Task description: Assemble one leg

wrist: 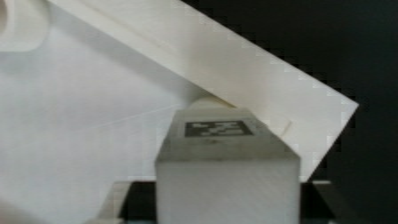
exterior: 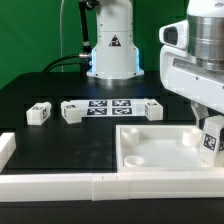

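Observation:
My gripper [exterior: 207, 125] is shut on a leg [exterior: 211, 140], a stubby white block with a black-and-white marker. It holds the leg upright over the right corner of the large white panel [exterior: 160, 150]. In the wrist view the leg [wrist: 222, 160] sits between my fingers [wrist: 134, 200], marker facing the camera, with my gripper [wrist: 224, 205] closed around it and the panel's corner [wrist: 267, 80] just beyond its tip. Whether the leg touches the panel cannot be told. Three other legs lie on the black table: two at the exterior view's left [exterior: 38, 113] [exterior: 72, 111] and one [exterior: 152, 110] behind the panel.
The marker board [exterior: 108, 106] lies flat between the loose legs. A white rail [exterior: 60, 185] runs along the table's front edge and turns up at the left [exterior: 6, 150]. The robot base [exterior: 113, 50] stands at the back.

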Tool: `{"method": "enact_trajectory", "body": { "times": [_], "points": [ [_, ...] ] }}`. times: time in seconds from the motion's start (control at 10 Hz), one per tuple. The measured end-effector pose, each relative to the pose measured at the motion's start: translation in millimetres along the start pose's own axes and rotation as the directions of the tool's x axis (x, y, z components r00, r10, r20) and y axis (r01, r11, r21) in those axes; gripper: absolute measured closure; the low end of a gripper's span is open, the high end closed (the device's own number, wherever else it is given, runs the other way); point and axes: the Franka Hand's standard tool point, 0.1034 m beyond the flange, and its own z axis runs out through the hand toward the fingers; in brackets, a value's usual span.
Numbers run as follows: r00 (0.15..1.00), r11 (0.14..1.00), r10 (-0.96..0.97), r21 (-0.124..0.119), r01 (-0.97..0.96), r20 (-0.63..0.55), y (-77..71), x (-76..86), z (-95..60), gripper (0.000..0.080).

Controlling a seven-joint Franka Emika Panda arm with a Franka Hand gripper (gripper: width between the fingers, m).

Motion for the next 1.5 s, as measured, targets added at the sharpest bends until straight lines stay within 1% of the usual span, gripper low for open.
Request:
{"method": "enact_trajectory", "body": {
  "times": [0.1, 0.2, 0.3, 0.4, 0.5, 0.6, 0.7, 0.8, 1.0, 1.1, 1.2, 1.4, 1.5],
  "points": [
    [0.997, 0.997, 0.081, 0.005, -0.081, 0.008, -0.3, 0.4, 0.1, 0.0503],
    [0.993, 0.993, 0.118, 0.005, -0.118, 0.008, -0.8, -1.1, 0.3, 0.0428],
    [0.998, 0.998, 0.066, 0.005, -0.066, 0.009, -1.0, -1.7, 0.3, 0.0428],
    [0.998, 0.998, 0.066, 0.005, -0.066, 0.009, -1.2, -2.5, 0.4, 0.0232],
    [1.0, 1.0, 0.025, 0.004, -0.025, 0.008, -1.6, -5.7, 0.5, 0.0232],
    [0.988, 0.988, -0.153, 0.007, 0.153, 0.007, -1.6, -7.4, 0.5, 0.0169],
    [0.964, 0.964, -0.267, 0.009, 0.267, 0.005, -0.3, -8.1, 1.4, 0.0169],
    [0.916, 0.915, -0.402, 0.01, 0.402, 0.002, 0.0, -8.2, 0.7, 0.0153],
    [0.742, 0.742, -0.67, 0.01, 0.67, -0.001, 0.0, -8.1, 0.6, 0.0151],
    [0.671, 0.671, -0.741, 0.009, 0.741, -0.003, -0.2, -7.7, 0.6, 0.0151],
    [0.523, 0.523, -0.852, -0.004, 0.852, -0.007, -0.1, -6.0, 0.4, 0.0151],
    [0.284, 0.284, -0.959, -0.009, 0.959, -0.007, 0.4, -3.6, 0.3, 0.0151],
    [0.218, 0.218, -0.976, -0.008, 0.976, -0.007, 0.7, -3.0, 0.4, 0.0151]
  ]
}}
